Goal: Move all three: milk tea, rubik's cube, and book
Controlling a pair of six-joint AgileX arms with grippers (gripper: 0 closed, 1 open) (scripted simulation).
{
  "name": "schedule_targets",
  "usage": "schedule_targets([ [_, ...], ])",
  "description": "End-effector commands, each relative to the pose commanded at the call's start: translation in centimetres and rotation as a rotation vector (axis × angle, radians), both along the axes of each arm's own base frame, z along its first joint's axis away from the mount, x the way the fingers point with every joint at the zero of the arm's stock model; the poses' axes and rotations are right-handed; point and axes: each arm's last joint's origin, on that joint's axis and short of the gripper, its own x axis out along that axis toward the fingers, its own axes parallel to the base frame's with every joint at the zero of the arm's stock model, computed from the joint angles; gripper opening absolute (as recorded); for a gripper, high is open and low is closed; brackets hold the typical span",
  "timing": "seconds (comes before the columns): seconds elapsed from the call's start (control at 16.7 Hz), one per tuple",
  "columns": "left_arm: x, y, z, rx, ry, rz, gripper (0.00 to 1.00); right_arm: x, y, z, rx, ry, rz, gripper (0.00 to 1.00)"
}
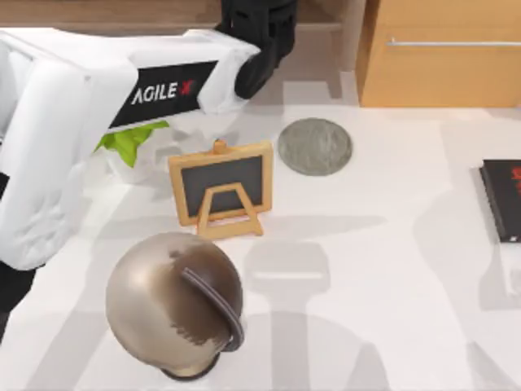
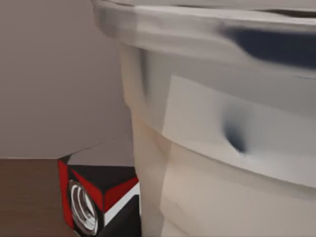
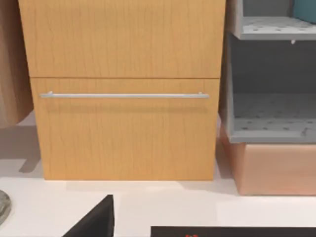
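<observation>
The milk tea (image 2: 222, 148) looms very close in the left wrist view: a clear cup wall with beige drink below and a whitish lid rim above. My left arm reaches across the back of the table, and its black gripper (image 1: 259, 49) sits at the far edge near the wooden cabinet. Its fingers are hidden. The rubik's cube is out of view. A teal-blue patch (image 3: 306, 10) lies on the upper grey shelf; I cannot tell whether it is the book.
On the table stand a small chalkboard easel (image 1: 221, 186), a grey round disc (image 1: 314, 146), a brown helmet-like dome (image 1: 175, 303), a potted plant (image 1: 130, 142) and a black book (image 1: 503, 199). A wooden drawer cabinet (image 3: 123, 94) and a grey shelf (image 3: 271, 128) line the back. A red-black box (image 2: 94, 197) sits beside the cup.
</observation>
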Motion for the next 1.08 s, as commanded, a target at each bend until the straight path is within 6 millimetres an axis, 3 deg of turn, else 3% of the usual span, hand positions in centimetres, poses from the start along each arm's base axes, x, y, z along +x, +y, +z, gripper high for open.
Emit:
schedule_targets([
  [0.12, 0.0, 0.0, 0.0, 0.0, 0.0, 0.0, 0.0, 0.0, 0.0, 0.0, 0.0, 0.0, 0.0, 1.0],
  [0.66, -0.1, 0.0, 0.1, -0.001, -0.002, 0.0, 0.0, 0.0, 0.0, 0.0, 0.0, 0.0, 0.0, 1.0],
  [0.9, -0.3, 2.5, 1.1, -0.064, -0.031, 0.071, 0.0, 0.0, 0.0, 0.0, 0.0, 0.0, 0.0, 1.0],
  [1.08, -2.3, 3.4, 1.9, -0.09, -0.042, 0.089, 0.0, 0.0, 0.0, 0.0, 0.0, 0.0, 0.0, 1.0],
])
